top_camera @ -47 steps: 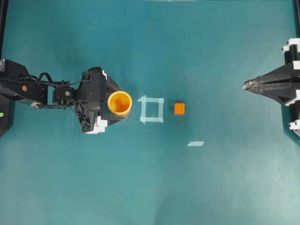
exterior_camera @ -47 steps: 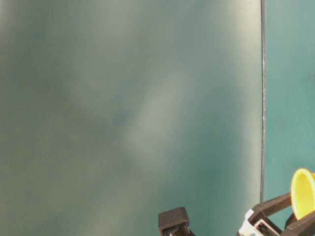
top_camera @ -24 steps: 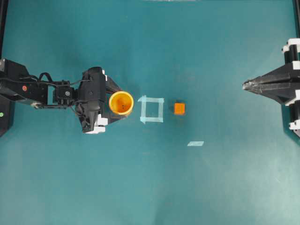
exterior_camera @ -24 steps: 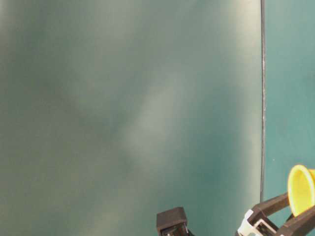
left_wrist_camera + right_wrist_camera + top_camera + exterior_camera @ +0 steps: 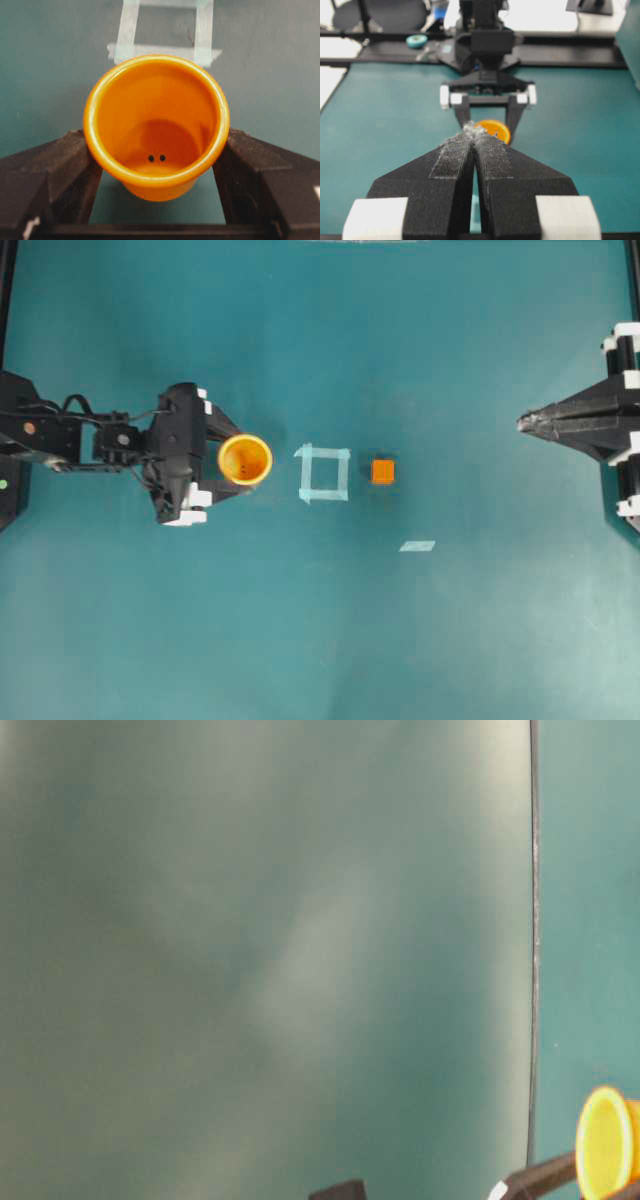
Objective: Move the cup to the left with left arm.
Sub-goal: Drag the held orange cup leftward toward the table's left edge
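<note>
Looking down from overhead, you have the left gripper [image 5: 243, 460] closed around the cup [image 5: 245, 459], one finger on each side of the orange-yellow wall, with the cup sitting on the left half of the teal bench [image 5: 320, 640]. Your left wrist view confirms it: both black fingers [image 5: 70, 165] press the cup's [image 5: 156, 125] sides below the rim, the cup upright, mouth open toward the camera, two small dark holes in its floor. Just to the right of the cup overhead lies the pale tape square [image 5: 323, 473], apart from the cup; right of that, the small orange cube [image 5: 382, 471], and a loose tape strip [image 5: 417, 546] below and right of the cube. The table-level view is mostly blur; only the cup's rim [image 5: 605, 1143] and a bit of black finger show at the lower right corner. Your right gripper [image 5: 525, 422] rests at the far right edge, well apart from everything, its fingers [image 5: 452, 155] pressed together with nothing between them.
</note>
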### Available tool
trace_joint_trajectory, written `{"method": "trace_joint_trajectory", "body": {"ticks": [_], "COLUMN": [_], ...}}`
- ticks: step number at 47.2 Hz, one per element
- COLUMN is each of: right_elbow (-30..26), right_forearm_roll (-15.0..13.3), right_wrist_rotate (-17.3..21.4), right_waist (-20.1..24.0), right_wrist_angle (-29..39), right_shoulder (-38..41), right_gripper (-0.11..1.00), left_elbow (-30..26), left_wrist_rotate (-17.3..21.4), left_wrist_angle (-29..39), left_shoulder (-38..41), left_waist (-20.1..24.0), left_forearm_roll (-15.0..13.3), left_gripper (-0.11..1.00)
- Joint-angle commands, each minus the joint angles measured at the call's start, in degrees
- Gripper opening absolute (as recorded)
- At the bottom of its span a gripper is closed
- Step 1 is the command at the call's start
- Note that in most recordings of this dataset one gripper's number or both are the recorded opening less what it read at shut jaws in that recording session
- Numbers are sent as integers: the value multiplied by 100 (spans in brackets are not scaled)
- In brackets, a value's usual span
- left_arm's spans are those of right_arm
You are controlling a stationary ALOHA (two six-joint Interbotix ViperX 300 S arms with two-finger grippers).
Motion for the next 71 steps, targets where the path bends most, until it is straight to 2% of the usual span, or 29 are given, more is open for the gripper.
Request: {"method": "trace_joint_trajectory", "body": {"ticks": [1,25,41,50,58,71], "right_elbow": [-185,-202,-202,-211,-211,-211], "right_forearm_roll": [18,26,70,105,141,167], "right_wrist_rotate": [9,123,123,132,132,132], "right_waist": [-9,-9,-9,-9,-9,-18], "right_wrist_angle": [-18,105,105,70,70,70], "right_shoulder": [26,26,35,44,114,185], "right_gripper": [0,0,0,0,0,0], "left_elbow": [97,835,1485,1828,2074,2206], "left_wrist_rotate": [-9,-141,-149,-281,-308,-299], "left_wrist_angle": [-26,-62,-26,44,510,1802], "left_shoulder": [-255,-984,-1854,-2505,-3226,-4667], "left_waist": [-18,-35,-35,-35,-35,-35], "left_forearm_roll": [0,0,0,0,-9,0], "left_gripper": [65,65,65,65,65,65]}}
